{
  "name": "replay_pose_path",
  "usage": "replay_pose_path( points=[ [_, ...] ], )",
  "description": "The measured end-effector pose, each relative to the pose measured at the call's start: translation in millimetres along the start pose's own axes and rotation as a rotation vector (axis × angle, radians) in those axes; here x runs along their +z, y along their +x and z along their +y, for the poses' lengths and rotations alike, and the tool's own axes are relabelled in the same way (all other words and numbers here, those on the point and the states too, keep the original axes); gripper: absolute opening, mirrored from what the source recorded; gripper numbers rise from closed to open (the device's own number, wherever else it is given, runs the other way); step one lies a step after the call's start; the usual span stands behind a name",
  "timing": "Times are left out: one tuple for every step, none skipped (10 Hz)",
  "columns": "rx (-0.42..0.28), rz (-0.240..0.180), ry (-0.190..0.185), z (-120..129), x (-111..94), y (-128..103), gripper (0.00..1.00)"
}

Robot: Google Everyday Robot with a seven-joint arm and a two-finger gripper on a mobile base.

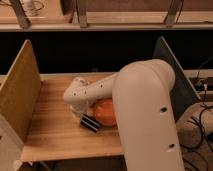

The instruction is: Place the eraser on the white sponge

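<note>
A smooth, rounded white arm (142, 110) is seen reaching across the pale, planked wooden table (52, 132); its gripper (83, 115) is lowered to the tabletop at the 8 o'clock edge of the round orange plate (106, 113), largely covered by the wrist, so whether it is spread or closed cannot be told. The gripper (91, 123) – black with pale stripes – is seen at the plate's 8 o'clock, by its rim; a brown cork-like panel (19, 92) stands at the table's 9 o'clock side, a grey one (172, 65) at 3 o'clock.

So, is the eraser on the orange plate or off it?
Cannot tell: the eraser can't be made out; the black striped thing beside the orange plate is the gripper. Held or resting: cannot tell.
</note>
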Motion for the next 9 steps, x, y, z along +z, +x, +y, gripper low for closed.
replay_pose_path(
  points=[
    [0.025, -0.023, 0.072, -22, -22, -7, 0.0],
    [0.058, -0.052, 0.144, -43, -48, -14, 0.0],
    [0.08, -0.076, 0.185, -55, -66, -18, 0.0],
    [0.104, -0.098, 0.23, -66, -85, -21, 0.0],
    [0.131, -0.117, 0.283, -77, -107, -20, 0.0],
    [0.152, -0.135, 0.324, -84, -125, -19, 0.0],
    [0.174, -0.144, 0.361, -91, -140, -14, 0.0],
    [0.214, -0.148, 0.415, -103, -161, -2, 0.0],
    [0.271, -0.146, 0.474, -116, -184, 18, 0.0]
  ],
)
